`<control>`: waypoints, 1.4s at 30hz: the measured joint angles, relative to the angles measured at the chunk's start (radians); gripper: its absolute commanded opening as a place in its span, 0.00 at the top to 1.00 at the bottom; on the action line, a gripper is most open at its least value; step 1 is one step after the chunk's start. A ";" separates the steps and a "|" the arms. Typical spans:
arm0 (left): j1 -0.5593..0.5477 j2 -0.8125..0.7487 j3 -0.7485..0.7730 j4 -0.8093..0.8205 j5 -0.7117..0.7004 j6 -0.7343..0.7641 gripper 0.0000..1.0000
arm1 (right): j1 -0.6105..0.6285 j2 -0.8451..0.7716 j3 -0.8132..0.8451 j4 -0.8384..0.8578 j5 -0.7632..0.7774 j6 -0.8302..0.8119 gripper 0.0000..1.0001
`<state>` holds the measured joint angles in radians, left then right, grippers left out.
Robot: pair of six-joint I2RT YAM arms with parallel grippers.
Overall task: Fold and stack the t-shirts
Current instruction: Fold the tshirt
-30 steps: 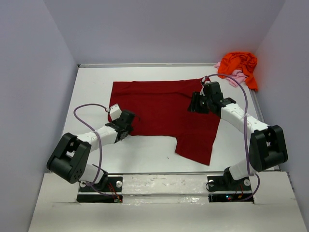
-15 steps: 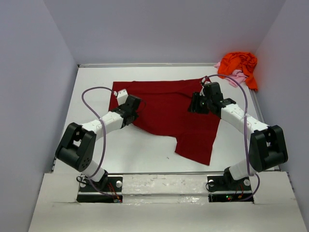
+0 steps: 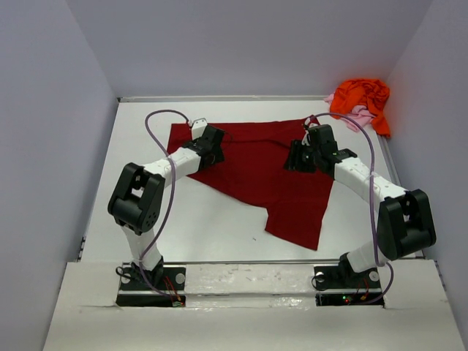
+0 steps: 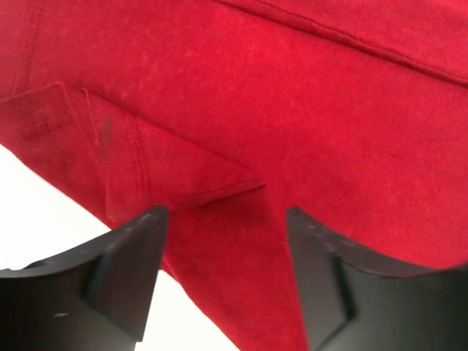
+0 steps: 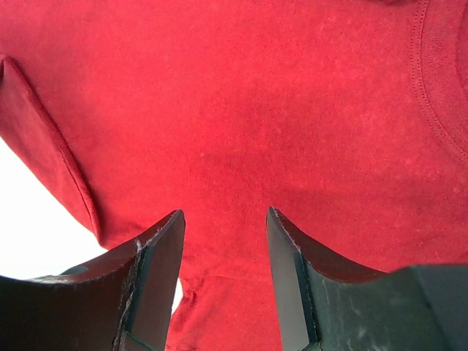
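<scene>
The dark red t-shirt lies spread across the middle of the table, its near left corner turned over onto itself. That folded corner shows just ahead of my left gripper, which hovers open over the shirt's left part with nothing between its fingers. My right gripper stands open above the shirt's right part, and only red cloth shows between its fingers. The orange t-shirt is bunched in the far right corner, on top of the pale pink t-shirt.
The white table is closed in by grey walls at the left, back and right. One part of the red shirt hangs toward the near edge. A purple cable loops over each arm.
My left gripper carried the shirt's near left corner up and right over the shirt, then opened and let it go. The right arm has not moved.
</scene>
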<state>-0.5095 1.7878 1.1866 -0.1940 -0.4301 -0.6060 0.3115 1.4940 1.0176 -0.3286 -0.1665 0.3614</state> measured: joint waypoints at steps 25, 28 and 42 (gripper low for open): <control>0.023 -0.021 -0.153 0.046 -0.089 -0.057 0.20 | 0.004 0.037 -0.005 0.002 -0.031 -0.003 0.46; 0.023 -0.002 -0.130 0.043 -0.122 -0.056 0.21 | 0.004 0.037 -0.005 0.003 -0.033 -0.003 0.46; 0.027 0.021 -0.084 0.046 -0.178 -0.042 0.32 | 0.004 0.055 -0.012 0.020 -0.037 -0.003 0.47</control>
<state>-0.4820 1.8091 1.1023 -0.1478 -0.6079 -0.6476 0.3157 1.5494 1.0058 -0.3084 -0.2031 0.3588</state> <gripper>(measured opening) 0.730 0.534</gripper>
